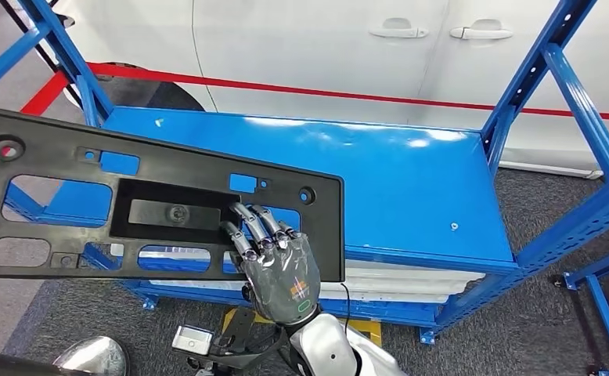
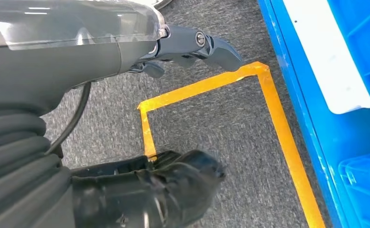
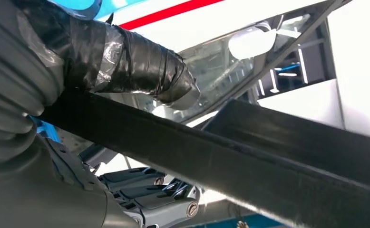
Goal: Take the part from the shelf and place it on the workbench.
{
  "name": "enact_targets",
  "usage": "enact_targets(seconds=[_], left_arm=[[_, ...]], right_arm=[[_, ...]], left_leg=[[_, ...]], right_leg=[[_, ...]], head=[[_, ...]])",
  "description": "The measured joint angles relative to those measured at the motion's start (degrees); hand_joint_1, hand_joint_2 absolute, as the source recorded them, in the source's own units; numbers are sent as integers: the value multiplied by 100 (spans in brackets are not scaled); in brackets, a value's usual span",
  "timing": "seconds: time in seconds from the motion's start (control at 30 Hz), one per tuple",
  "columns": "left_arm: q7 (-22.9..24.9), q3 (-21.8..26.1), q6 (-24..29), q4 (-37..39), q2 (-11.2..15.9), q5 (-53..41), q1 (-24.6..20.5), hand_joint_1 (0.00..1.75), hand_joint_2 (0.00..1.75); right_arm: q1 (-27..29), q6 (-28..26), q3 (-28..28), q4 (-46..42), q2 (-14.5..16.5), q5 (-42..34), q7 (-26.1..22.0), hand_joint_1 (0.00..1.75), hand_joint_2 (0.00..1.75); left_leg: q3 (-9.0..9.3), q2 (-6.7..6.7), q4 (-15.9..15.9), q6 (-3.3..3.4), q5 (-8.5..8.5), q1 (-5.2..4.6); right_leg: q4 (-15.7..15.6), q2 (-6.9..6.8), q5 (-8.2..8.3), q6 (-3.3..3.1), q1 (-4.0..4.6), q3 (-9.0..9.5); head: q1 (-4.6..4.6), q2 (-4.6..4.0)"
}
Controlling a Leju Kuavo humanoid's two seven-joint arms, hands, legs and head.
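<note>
The part point(image 1: 160, 211) is a long black plastic panel with several cut-outs. It hangs tilted in front of the blue shelf deck point(image 1: 395, 180) and runs off the picture's left edge. My right hand point(image 1: 278, 266) grips it by the lower edge near its right end, with the fingers lying over its front face. In the right wrist view the panel's edge point(image 3: 249, 161) is clamped between the taped thumb point(image 3: 126, 61) and the fingers point(image 3: 145, 192). My left hand point(image 2: 126, 47) hangs over the floor and holds nothing.
Blue shelf uprights point(image 1: 575, 86) stand at both sides of the deck. A white car point(image 1: 325, 47) and a red line point(image 1: 348, 94) lie behind the shelf. Yellow floor tape point(image 2: 273, 114) runs beside blue bins point(image 2: 364, 42) on the rack's low level.
</note>
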Motion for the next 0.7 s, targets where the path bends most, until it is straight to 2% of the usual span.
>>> enact_targets(seconds=[0.1,0.17,0.2,0.27,0.3,0.33,0.37,0.43,0.5,0.57,0.63,0.7], left_arm=[[0,157,24,16,-8,-120,4,0,175],[-1,233,28,23,-16,-157,-3,0,175],[-1,256,28,27,-20,-167,-6,0,175],[0,304,31,33,-20,-180,-6,0,175],[2,333,34,34,-19,-192,-3,0,175],[4,360,40,35,-19,-206,-1,0,175],[5,384,49,35,-19,-228,0,0,175],[-3,441,89,38,-20,-285,1,0,175],[-21,519,149,42,-21,-341,3,0,175],[-32,590,195,44,-21,-375,6,0,175],[-36,642,217,44,-20,-395,5,0,175],[-46,672,239,44,-16,-389,7,0,175]], right_arm=[[-10,-4,-31,38,14,0,78,175,175],[-22,-3,-46,56,14,0,105,175,175],[-27,-3,-51,62,13,0,112,175,175],[-32,-2,-53,85,10,0,121,175,175],[-31,0,-53,103,6,0,130,175,175],[-31,2,-54,124,1,0,146,175,175],[-33,2,-54,145,-5,0,174,175,175],[-55,2,-56,176,-12,0,255,175,175],[-90,1,-57,194,-19,0,349,175,175],[-115,1,-62,217,-35,-1,420,175,175],[-133,1,-72,235,-49,-2,455,175,175],[-152,-2,-77,242,-53,-3,466,175,175]], left_leg=[[29,-14,-105,45,9,3],[60,-11,-175,108,52,35],[70,-6,-195,131,64,47],[66,-2,-190,151,61,41],[64,0,-182,156,56,38],[62,-3,-170,156,50,37],[62,-10,-153,154,42,37],[60,-26,-109,132,12,35],[45,-32,-66,88,-13,18],[34,-30,-61,40,-11,4],[21,-30,-42,-14,-36,9],[-117,-30,274,-83,-250,22]], right_leg=[[-30,-8,7,96,-3,1],[139,-12,-137,155,-4,-73],[424,-14,-307,177,-9,-203],[1186,-15,-655,206,-13,-562],[1508,-16,-752,218,-15,-718],[1578,-16,-706,221,-15,-757],[1432,-17,-563,216,-15,-690],[640,-22,-181,179,-10,-301],[74,-23,-13,130,10,-30],[-8,-14,-3,92,31,0],[-35,-9,24,35,12,10],[-72,-16,51,-24,-20,19]], head=[[3,0],[8,0],[9,0],[10,0],[10,0],[10,0],[11,0],[10,0],[8,0],[5,0],[6,0],[-2,0]])
